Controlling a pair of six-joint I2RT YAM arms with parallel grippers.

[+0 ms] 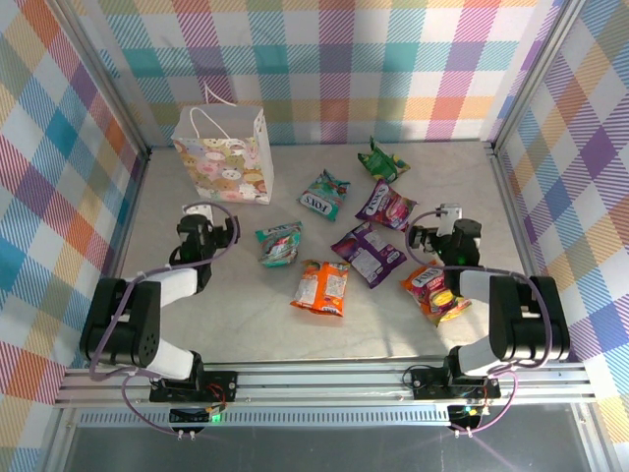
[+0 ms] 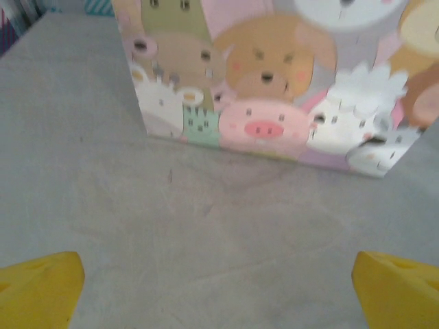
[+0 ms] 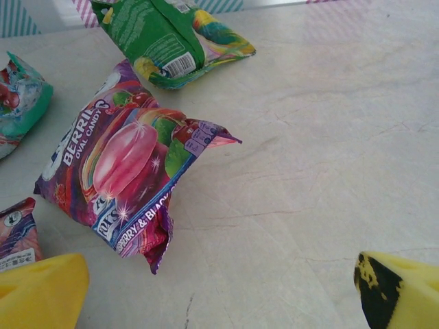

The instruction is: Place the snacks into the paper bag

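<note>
Snacks [image 1: 321, 286]: seven packets, all lying loose on the table [image 1: 246, 315], none bagged. Paper bag [image 1: 224, 155]: upright at far left, just beyond left gripper [image 1: 208, 218]. Left gripper and right gripper [image 1: 437, 220]: jaws wide apart, empty. Task apparently not begun.

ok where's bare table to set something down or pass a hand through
Bare table lies near-left, between the left arm and the orange packet; also in front of the paper bag, and at the far right beyond the green packet. Crowded: centre to right, where packets cluster up to the right arm.
</note>
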